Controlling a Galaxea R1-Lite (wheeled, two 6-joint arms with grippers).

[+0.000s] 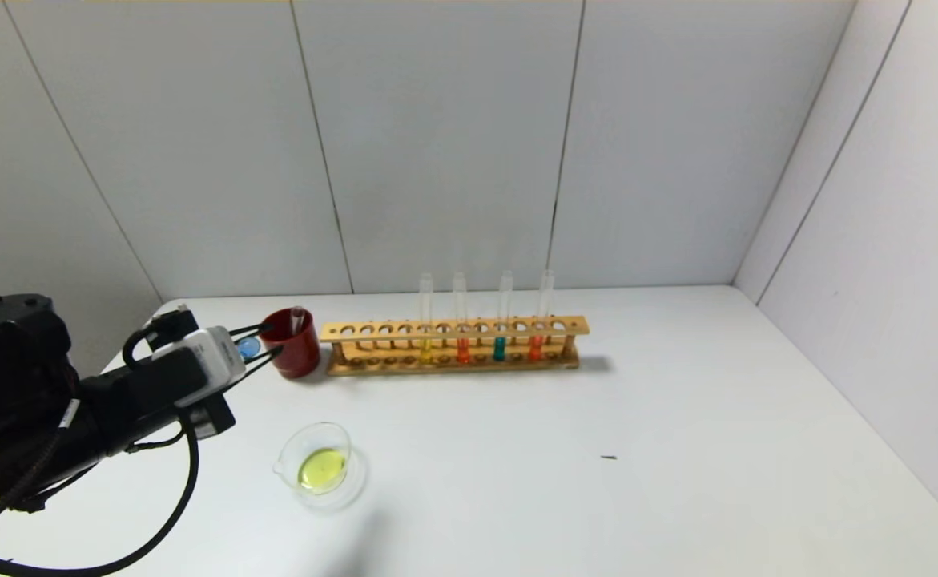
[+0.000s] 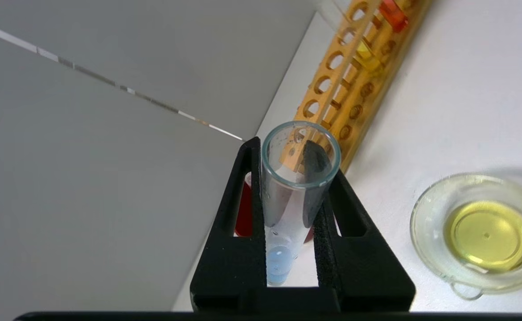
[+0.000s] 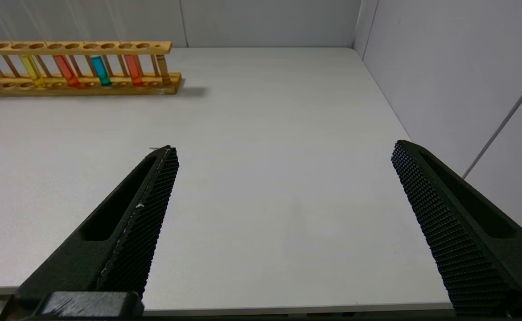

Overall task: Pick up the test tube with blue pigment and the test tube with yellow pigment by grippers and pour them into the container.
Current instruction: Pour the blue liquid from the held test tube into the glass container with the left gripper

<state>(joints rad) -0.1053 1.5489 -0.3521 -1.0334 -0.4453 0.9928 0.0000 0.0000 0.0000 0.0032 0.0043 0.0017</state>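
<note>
The left pincer (image 2: 287, 178) is clamped on a test tube (image 2: 294, 187) with a little blue liquid at its bottom, directly at the red cup (image 1: 292, 343). Beyond stands the rack (image 1: 452, 344); beside the pincer, the container (image 1: 320, 467) holds yellow liquid. The right pincer (image 3: 283, 154) gapes over bare table (image 3: 265, 133).

The left arm (image 1: 52, 409) was black and thick, with round joints and some small screws on the top part. A white box (image 1: 204, 361) sat near its end. Black cables (image 1: 172, 497) hung in loops under it. The left gripper (image 1: 264, 343) had two thin black fingers with long holes. The right gripper (image 3: 283, 151) had two black wedge fingers (image 3: 140, 223) with dotted rough pads
</note>
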